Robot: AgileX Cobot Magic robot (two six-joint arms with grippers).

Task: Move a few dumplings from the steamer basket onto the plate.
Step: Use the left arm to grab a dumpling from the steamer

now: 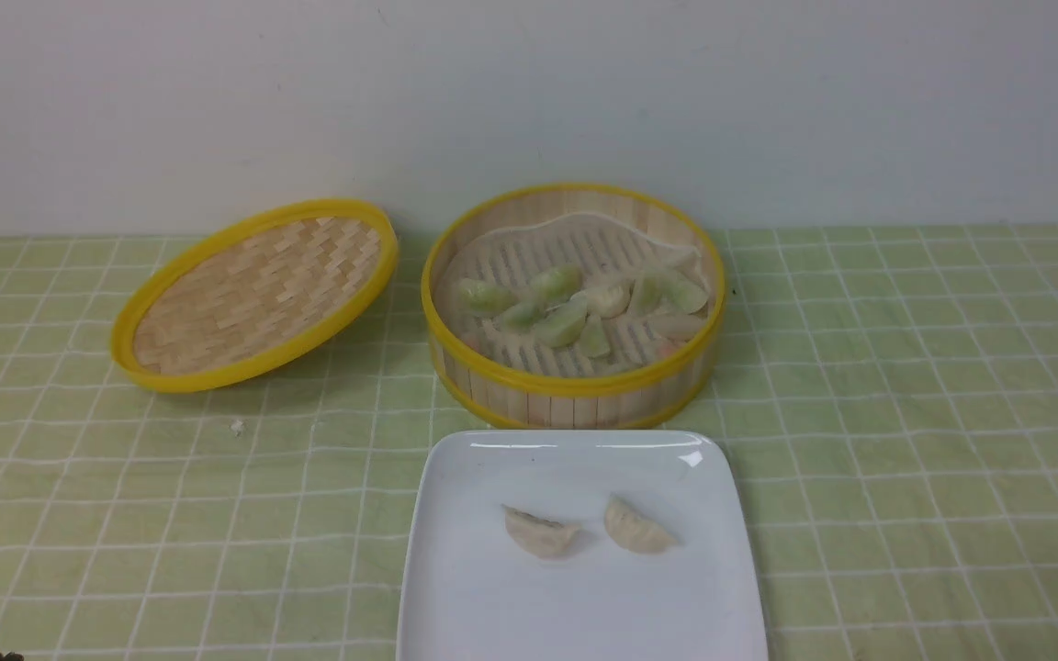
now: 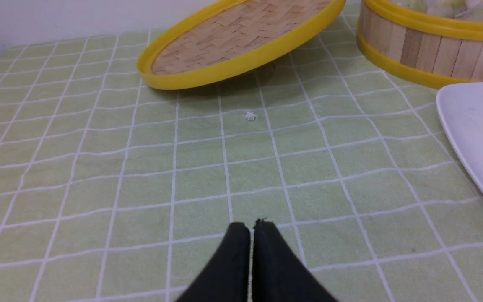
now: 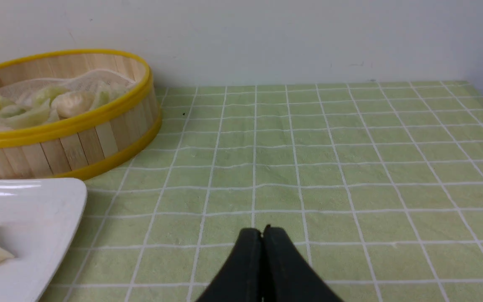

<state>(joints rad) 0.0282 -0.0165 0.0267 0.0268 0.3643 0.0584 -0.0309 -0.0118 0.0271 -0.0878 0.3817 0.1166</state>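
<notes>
The steamer basket (image 1: 575, 381) stands at the table's middle back with several pale green dumplings (image 1: 562, 323) on its whitish liner. It also shows in the left wrist view (image 2: 426, 54) and the right wrist view (image 3: 78, 138). The white square plate (image 1: 584, 606) lies right in front of it and holds two beige dumplings (image 1: 540, 534). My left gripper (image 2: 251, 226) is shut and empty over bare cloth, left of the plate (image 2: 476, 126). My right gripper (image 3: 262, 230) is shut and empty over bare cloth, right of the plate (image 3: 36, 201). Only the tip of my left gripper shows in the front view, at the bottom left edge.
The shallow woven lid (image 1: 258, 294) leans tilted to the left of the basket; it also shows in the left wrist view (image 2: 241, 37). A small white crumb (image 1: 237, 426) lies on the green checked cloth in front of the lid. A white wall stands behind the table.
</notes>
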